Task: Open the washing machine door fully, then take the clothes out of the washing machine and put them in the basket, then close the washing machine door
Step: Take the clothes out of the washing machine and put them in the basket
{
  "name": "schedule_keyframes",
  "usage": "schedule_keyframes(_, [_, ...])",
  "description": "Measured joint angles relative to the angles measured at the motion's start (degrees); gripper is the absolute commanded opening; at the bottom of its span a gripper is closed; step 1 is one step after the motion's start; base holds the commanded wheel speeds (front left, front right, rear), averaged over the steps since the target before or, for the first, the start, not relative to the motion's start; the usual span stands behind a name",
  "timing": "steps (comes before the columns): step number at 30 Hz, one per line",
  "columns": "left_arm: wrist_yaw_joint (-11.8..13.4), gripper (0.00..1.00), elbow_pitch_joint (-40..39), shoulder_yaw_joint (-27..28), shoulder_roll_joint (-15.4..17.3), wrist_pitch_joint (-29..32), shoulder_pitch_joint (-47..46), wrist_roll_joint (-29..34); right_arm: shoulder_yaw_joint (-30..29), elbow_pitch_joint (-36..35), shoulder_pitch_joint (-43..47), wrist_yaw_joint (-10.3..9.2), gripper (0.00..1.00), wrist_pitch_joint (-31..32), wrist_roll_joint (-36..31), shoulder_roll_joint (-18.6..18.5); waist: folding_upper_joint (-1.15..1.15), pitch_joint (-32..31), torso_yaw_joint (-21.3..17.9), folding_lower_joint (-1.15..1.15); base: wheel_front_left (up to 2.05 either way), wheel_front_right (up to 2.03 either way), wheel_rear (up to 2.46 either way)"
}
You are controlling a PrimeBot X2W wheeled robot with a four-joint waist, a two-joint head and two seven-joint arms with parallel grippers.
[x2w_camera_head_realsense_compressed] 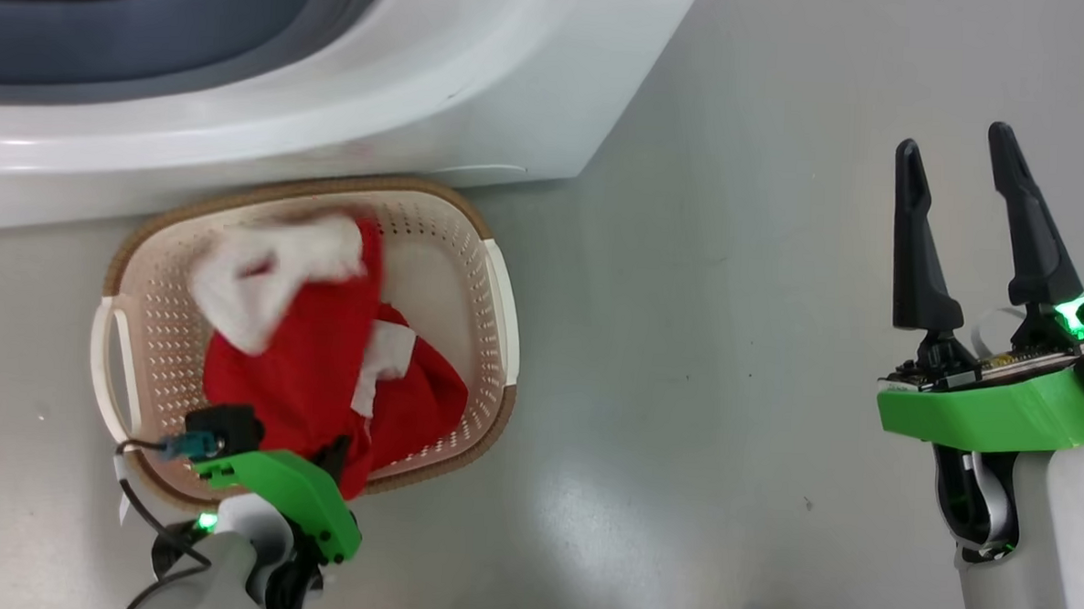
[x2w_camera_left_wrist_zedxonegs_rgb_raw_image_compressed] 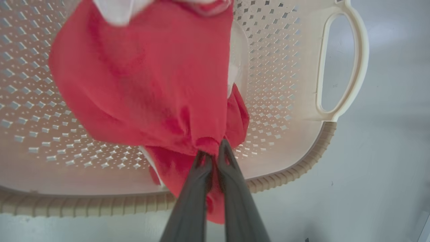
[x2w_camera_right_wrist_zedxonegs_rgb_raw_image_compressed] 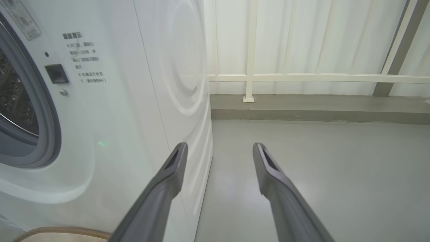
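The big white box-shaped washing machine (x2w_camera_head_realsense_compressed: 349,104) sits at the top of the head view. In the right wrist view its front & side (x2w_camera_right_wrist_zedxonegs_rgb_raw_image_compressed: 117,117) are on the left, w/ a grey rubber ring (x2w_camera_right_wrist_zedxonegs_rgb_raw_image_compressed: 50,134) around the hole and a bit of the steel drum w/ holes (x2w_camera_right_wrist_zedxonegs_rgb_raw_image_compressed: 13,101) inside. The grey shiny floor (x2w_camera_head_realsense_compressed: 732,349) is all around.

The small oval cream-white plastic basket w/ little holes and a brown woven-look rim (x2w_camera_head_realsense_compressed: 471,246) is on the floor right in front of the machine, almost touching it. Its white side handle (x2w_camera_left_wrist_zedxonegs_rgb_raw_image_compressed: 356,67) is clear in the left wrist view.

The soft red clothes w/ white fluffy bits (x2w_camera_head_realsense_compressed: 320,359) are in the basket. The white part looks blurry. The near end of the red cloth (x2w_camera_left_wrist_zedxonegs_rgb_raw_image_compressed: 141,74) goes up & over the brown rim.

The left gripper (x2w_camera_left_wrist_zedxonegs_rgb_raw_image_compressed: 212,149) is at the basket's near rim. Its two dark fingers are pressed together, pinching a bunch of the red cloth at the tips. A bit of red hangs under them too, outside the rim.

The right gripper (x2w_camera_head_realsense_compressed: 955,167) is well apart on the right, over bare floor. Its jaws are spread wide w/ nothing btwn them.
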Motion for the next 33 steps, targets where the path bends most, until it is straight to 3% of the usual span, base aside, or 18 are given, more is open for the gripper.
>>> schedule_keyframes(12, [0.0, 0.0, 4.1, -1.3, 0.3, -3.6, -4.0, -1.5, 0.1, -0.3, -1.1, 0.0, 1.0, 0.0, 0.1, 0.0, 0.0, 3.1, -0.6, 0.0, 0.0, 0.0, 0.0])
schedule_keyframes(13, [0.0, 0.05, 4.3, -1.4, 0.4, -4.0, -4.5, -1.5, 0.1, -0.3, -1.1, 0.0, 1.0, 0.0, 0.1, 0.0, 0.0, 3.2, -0.7, 0.0, 0.0, 0.0, 0.0])
schedule_keyframes(14, [0.0, 0.2, 4.5, -1.4, 0.5, -4.3, -4.9, -1.5, 0.1, -0.2, -1.2, 0.0, 1.0, 0.0, 0.1, 0.0, 0.0, 3.3, -0.7, 0.0, 0.0, 0.0, 0.0])
schedule_keyframes(16, [0.0, 0.36, 4.8, -1.5, 0.5, -4.5, -5.7, -1.5, 0.1, -0.2, -1.2, 0.0, 1.0, 0.0, 0.2, 0.0, 0.0, 3.2, -0.7, 0.0, 0.0, 0.0, 0.0])
schedule_keyframes(17, [0.0, 0.53, 4.8, -1.6, 0.5, -4.9, -5.8, -1.5, 0.1, -0.1, -1.2, 0.0, 1.0, 0.0, 0.2, 0.0, 0.0, 3.1, -0.6, 0.0, 0.0, 0.0, 0.0])
schedule_keyframes(18, [0.0, 0.86, 4.9, -1.6, 0.4, -5.2, -5.9, -1.5, 0.0, -0.1, -1.2, 0.0, 1.0, 0.0, 0.2, 0.0, 0.0, 3.0, -0.6, 0.0, 0.0, 0.0, 0.0])
schedule_keyframes(19, [0.0, 1.0, 4.9, -1.7, 0.4, -5.3, -6.0, -1.5, 0.0, -0.1, -1.2, 0.0, 1.0, 0.0, 0.2, 0.0, 0.0, 2.9, -0.6, 0.0, 0.0, 0.0, 0.0])
schedule_keyframes(33, [0.0, 1.0, 2.5, -2.5, 0.2, -8.5, -7.0, -1.1, -0.6, 0.9, -1.7, 0.0, 1.0, 0.0, -0.7, 0.0, 0.0, -1.0, 1.2, 0.0, 0.0, 0.0, 0.0])
